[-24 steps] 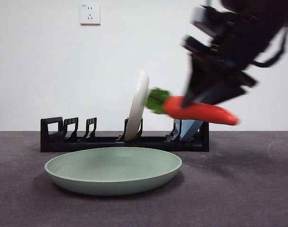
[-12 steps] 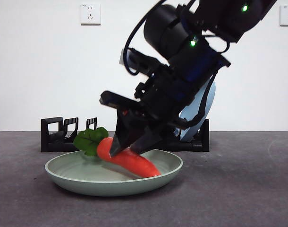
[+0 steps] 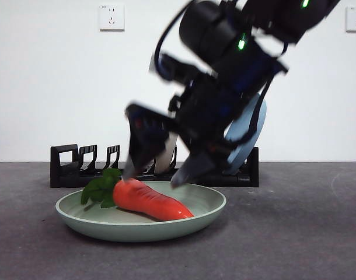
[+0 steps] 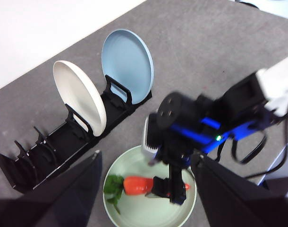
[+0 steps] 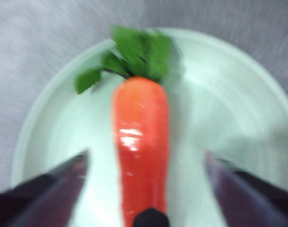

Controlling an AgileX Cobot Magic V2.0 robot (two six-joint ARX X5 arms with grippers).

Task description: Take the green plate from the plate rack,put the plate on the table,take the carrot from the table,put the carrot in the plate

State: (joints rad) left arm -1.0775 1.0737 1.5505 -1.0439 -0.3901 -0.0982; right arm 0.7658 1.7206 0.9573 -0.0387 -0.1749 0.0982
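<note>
Right hand (image 3: 156, 174) hovers spread just above the carrot (image 3: 152, 201) in the green plate (image 3: 207, 214).

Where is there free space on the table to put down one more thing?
Bare table lies right of the green plate, and in front of it. Crowded: the plate holds the carrot under the right tool, and the plate rack stands behind.

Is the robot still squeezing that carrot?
No, the right end effector stands open above the carrot, which lies in the green plate.
</note>
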